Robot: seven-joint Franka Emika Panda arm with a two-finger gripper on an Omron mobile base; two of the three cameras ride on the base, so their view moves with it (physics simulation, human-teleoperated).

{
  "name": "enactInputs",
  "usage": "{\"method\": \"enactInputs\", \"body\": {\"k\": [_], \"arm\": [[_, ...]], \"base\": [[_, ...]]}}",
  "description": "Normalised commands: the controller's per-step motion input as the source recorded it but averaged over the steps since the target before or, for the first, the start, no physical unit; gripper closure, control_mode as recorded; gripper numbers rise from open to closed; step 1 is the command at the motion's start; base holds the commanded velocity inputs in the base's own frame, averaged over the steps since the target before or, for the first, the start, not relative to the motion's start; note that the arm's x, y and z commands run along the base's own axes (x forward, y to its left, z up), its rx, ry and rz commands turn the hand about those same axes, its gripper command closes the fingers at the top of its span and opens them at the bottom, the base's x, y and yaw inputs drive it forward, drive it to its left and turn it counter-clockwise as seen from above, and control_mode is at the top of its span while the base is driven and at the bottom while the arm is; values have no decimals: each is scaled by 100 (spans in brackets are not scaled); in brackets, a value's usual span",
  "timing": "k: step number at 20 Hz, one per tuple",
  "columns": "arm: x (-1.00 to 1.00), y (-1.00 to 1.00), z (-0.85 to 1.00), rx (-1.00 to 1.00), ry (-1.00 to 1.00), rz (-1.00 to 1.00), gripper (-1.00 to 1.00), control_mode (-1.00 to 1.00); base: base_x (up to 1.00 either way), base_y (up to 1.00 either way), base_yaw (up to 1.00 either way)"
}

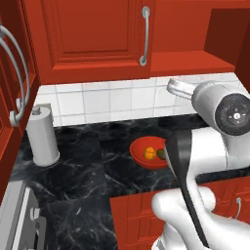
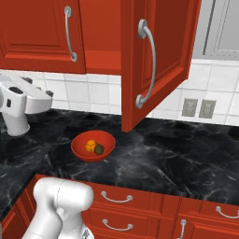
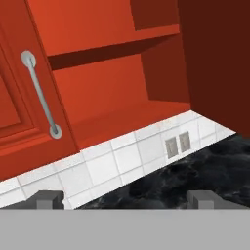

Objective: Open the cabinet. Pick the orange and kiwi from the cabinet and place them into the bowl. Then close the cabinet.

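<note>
Currently the orange (image 2: 90,145) and the kiwi (image 2: 99,149) are seen lying side by side, touching or nearly so, inside the red bowl (image 2: 78,150), with the kiwi to the right of the orange in the right base view. The bowl is set on the black marbled tabletop (image 2: 177,158), below the cabinet (image 2: 100,32) and out from the white tiled wall (image 2: 98,95).

The cabinet is mounted on the wall above the tabletop. Its right door (image 2: 161,60) is swung wide open, so that its silver handle (image 2: 148,65) is presented to the right base camera, while its left door (image 2: 39,32) is shut, its own handle (image 2: 70,32) standing upright near the inner edge. Through the hand camera the opened half is shown: a bare floor and one shelf (image 3: 117,46) above it.

The tool (image 3: 126,199) is held with its two fingertips (image 3: 49,199) spread wide apart and nothing between them; it is pointed towards the tiled wall just under the cabinet, where a pair of grey wall sockets (image 3: 177,144) is seen. In the right base view the hand is found at the left edge, above the tabletop and well apart from the bowl.

A white paper-towel roll (image 1: 43,136) is stood upright on the tabletop at the far left, near the wall.
</note>
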Motion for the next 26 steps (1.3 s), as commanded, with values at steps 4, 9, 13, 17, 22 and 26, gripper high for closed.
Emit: {"method": "enactInputs", "body": {"k": [4, 9, 13, 17, 22, 26], "arm": [[-100, -71, 0, 8, -22, 0, -100, -100], [-100, -65, 11, 11, -9, 0, -100, -100], [-100, -61, 15, 10, 0, 0, -100, -100], [-100, -46, 4, 7, 3, 1, -100, -100], [-61, -16, 0, 0, 6, 25, -100, -100], [-5, -24, 0, 0, 12, 25, -100, -100]], "base": [[0, 0, 0], [0, 0, 0], [0, 0, 0], [0, 0, 0], [0, 0, 0], [0, 0, 0]]}}
